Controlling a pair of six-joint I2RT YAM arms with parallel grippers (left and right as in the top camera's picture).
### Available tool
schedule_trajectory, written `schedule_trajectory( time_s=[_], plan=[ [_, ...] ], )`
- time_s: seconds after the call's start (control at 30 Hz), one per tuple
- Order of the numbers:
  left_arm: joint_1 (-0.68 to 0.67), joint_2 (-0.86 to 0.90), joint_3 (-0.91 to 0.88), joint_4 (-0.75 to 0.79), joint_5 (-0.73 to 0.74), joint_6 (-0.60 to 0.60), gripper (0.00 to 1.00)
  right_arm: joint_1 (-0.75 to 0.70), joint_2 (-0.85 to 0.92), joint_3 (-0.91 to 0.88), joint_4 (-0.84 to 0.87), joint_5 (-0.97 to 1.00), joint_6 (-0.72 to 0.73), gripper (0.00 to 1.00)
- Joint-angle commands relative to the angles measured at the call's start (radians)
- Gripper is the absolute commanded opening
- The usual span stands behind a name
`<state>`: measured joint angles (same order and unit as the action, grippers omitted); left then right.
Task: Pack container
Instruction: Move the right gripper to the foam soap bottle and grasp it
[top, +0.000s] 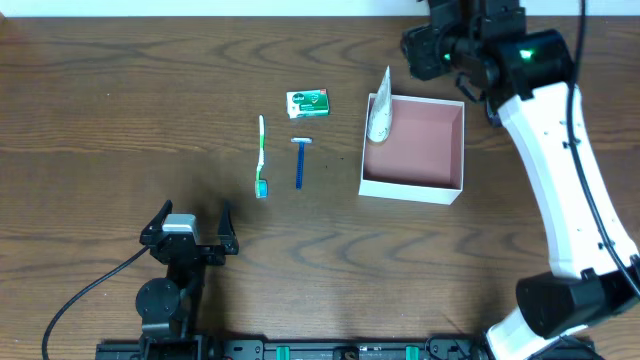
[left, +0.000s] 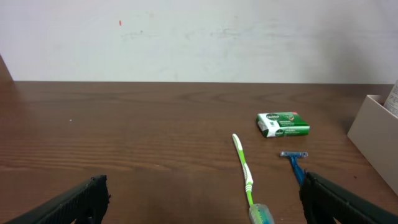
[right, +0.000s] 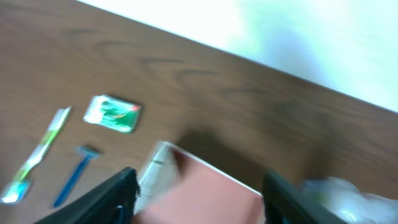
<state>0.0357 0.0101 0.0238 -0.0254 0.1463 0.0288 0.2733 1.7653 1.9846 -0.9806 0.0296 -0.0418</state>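
The container (top: 440, 185) is a square white box with a pink inside, right of centre on the table. A white tube (top: 380, 112) leans upright inside it against its left wall. My right gripper (top: 432, 48) hovers above the container's far edge. In the blurred right wrist view it (right: 199, 180) is open and empty, with the container (right: 205, 196) below between its fingers. My left gripper (top: 190, 228) is open and empty near the front left. In the left wrist view it (left: 202, 186) faces the toiletries, and the container's wall (left: 373, 130) shows at the right edge.
A green-and-white soap packet (top: 308, 103) (left: 283, 123) (right: 113, 113) lies left of the container. A green toothbrush (top: 262, 155) (left: 242, 171) (right: 37, 155) and a blue razor (top: 300, 160) (left: 294, 162) (right: 74, 174) lie side by side nearer the front.
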Motion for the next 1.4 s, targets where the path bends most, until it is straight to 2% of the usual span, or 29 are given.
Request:
schedule_trajectory(
  time_s=[0.0,0.07,0.1,0.13,0.27,0.37,0.5,0.7,1.1,1.37],
  plan=[
    [-0.003,-0.006,-0.020,-0.026,0.003,-0.001,0.98,-0.057,-0.036,0.017,-0.021,0.280,0.053,0.72],
    [-0.003,-0.006,-0.020,-0.026,0.003,-0.001,0.98,-0.117,-0.034,0.016,-0.034,0.269,0.072,0.84],
    [-0.003,-0.006,-0.020,-0.026,0.003,-0.001,0.98,-0.144,-0.028,0.016,-0.035,0.230,0.071,0.95],
    [-0.003,-0.006,-0.020,-0.026,0.003,-0.001,0.98,-0.172,-0.021,0.016,-0.039,0.173,0.071,0.99],
    [-0.003,-0.006,-0.020,-0.026,0.003,-0.001,0.98,-0.252,-0.005,0.016,-0.084,-0.068,0.071,0.99],
    [-0.003,-0.006,-0.020,-0.026,0.003,-0.001,0.98,-0.290,0.007,0.014,-0.074,-0.048,0.083,0.99],
    [-0.003,-0.006,-0.020,-0.026,0.003,-0.001,0.98,-0.340,0.045,0.014,-0.060,0.081,0.398,0.95],
    [-0.003,-0.006,-0.020,-0.026,0.003,-0.001,0.98,-0.373,0.154,0.014,-0.060,0.095,0.575,0.95],
    [-0.003,-0.006,-0.020,-0.026,0.003,-0.001,0.98,-0.373,0.315,0.014,-0.009,0.095,0.640,0.95],
    [-0.003,-0.006,-0.020,-0.026,0.003,-0.001,0.98,-0.373,0.362,0.014,0.014,0.102,0.755,0.94]
  ],
)
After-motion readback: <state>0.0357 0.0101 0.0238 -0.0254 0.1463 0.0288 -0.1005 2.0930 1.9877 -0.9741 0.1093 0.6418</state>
